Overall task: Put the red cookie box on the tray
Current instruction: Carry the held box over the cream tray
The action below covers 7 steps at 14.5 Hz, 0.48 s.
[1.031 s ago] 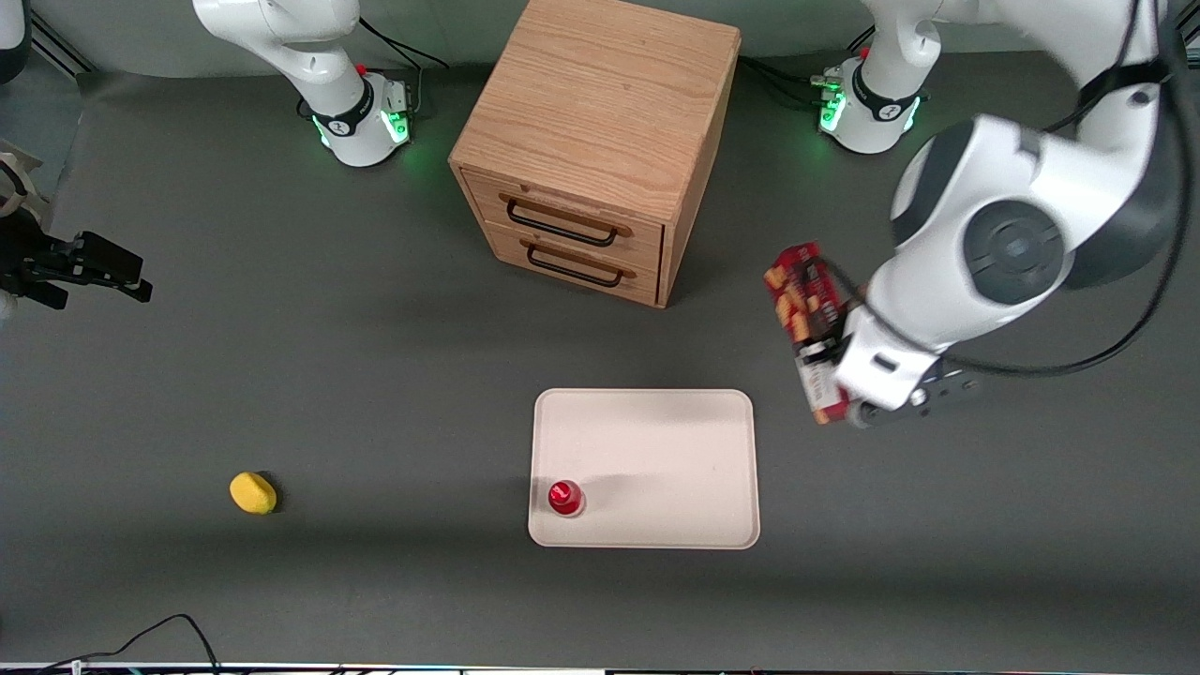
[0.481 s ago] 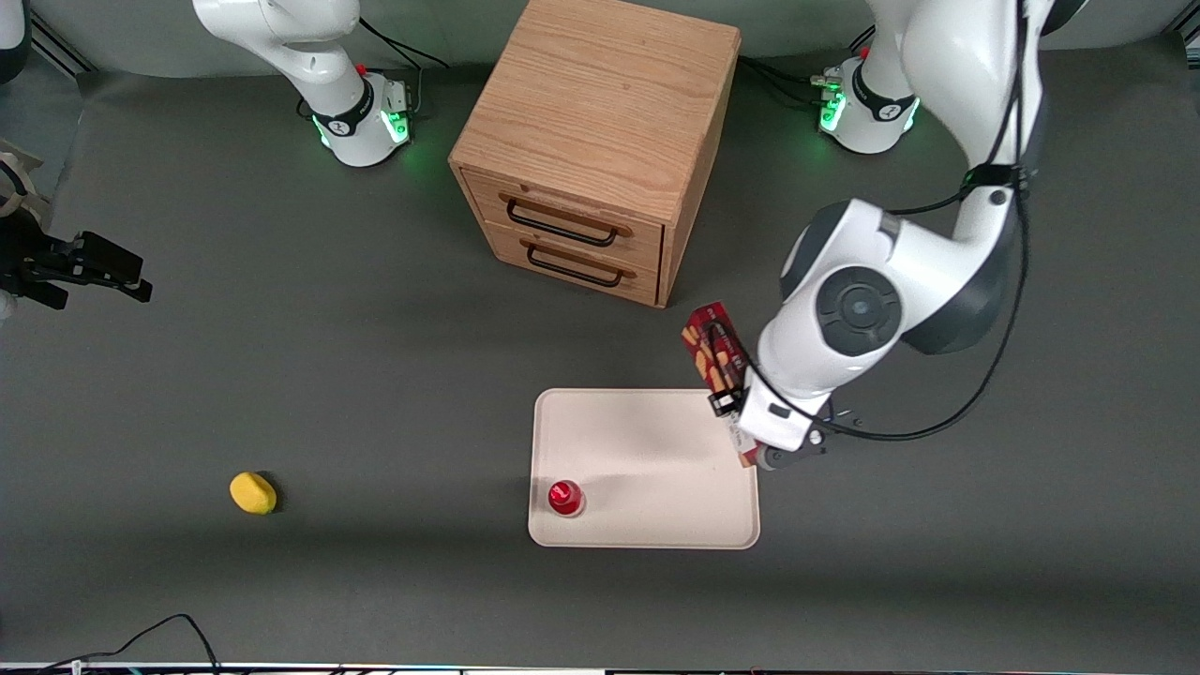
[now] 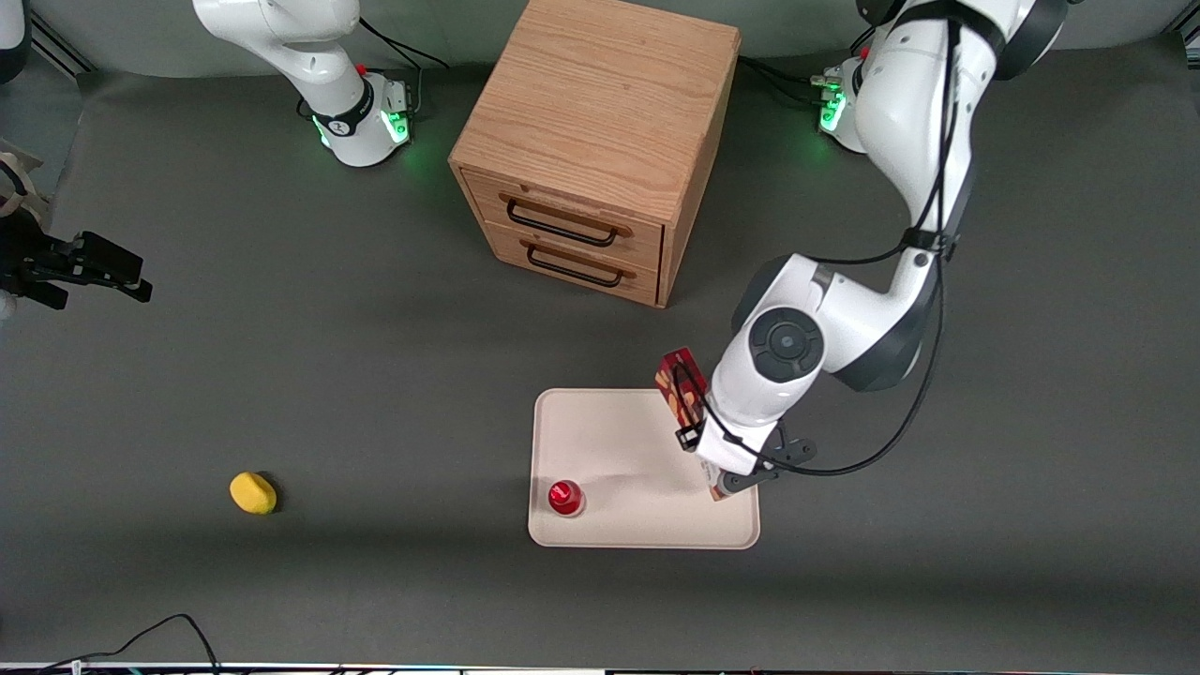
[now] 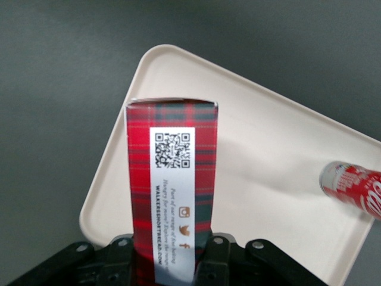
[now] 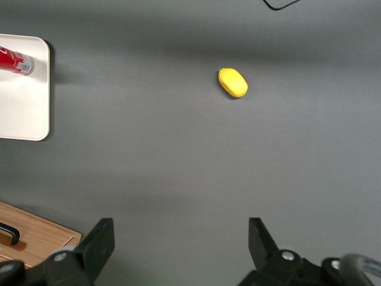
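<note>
A: Red cookie box [image 3: 678, 386] — where's it at?
B: Held in the left gripper [image 3: 717, 469], above the tray [image 3: 600, 441], at the tray's edge toward the working arm's end of the table. Box slanted in front view; its upper end pokes out past the tray's rim on the cabinet side.
A: Jaws?
B: Clamped on the box. Wrist view: black fingers [image 4: 217, 259] press both long sides of the box [image 4: 171, 179], tartan face w/ white QR label facing the cam.
A: Touching the tray?
B: Can't tell. Wrist view shows tray [image 4: 262, 179] spread under the box, but contact not visible.
A: Anything else on the tray?
B: Red can [image 3: 565, 498] at the corner near the front cam, toward the parked arm's end. Same can [image 4: 354, 185] in wrist view, well apart from box.
A: Rest of table?
B: Wooden drawer cabinet [image 3: 600, 141], two drawers, dark handles, both closed, farther from front cam than tray. Yellow object [image 3: 253, 492] alone toward the parked arm's end; also seen in right wrist view [image 5: 233, 81].
</note>
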Each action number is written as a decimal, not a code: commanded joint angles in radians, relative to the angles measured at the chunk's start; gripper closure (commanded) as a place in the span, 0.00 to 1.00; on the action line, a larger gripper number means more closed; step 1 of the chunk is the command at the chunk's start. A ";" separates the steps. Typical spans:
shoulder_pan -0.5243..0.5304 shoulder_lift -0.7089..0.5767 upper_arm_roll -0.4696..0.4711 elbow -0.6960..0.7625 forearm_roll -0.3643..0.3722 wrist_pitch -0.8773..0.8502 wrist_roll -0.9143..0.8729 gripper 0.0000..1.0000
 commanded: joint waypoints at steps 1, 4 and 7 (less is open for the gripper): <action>-0.013 0.049 0.014 0.032 0.036 0.051 -0.017 1.00; 0.014 0.074 0.014 0.009 0.059 0.127 0.032 1.00; 0.030 0.103 0.014 -0.007 0.059 0.187 0.076 1.00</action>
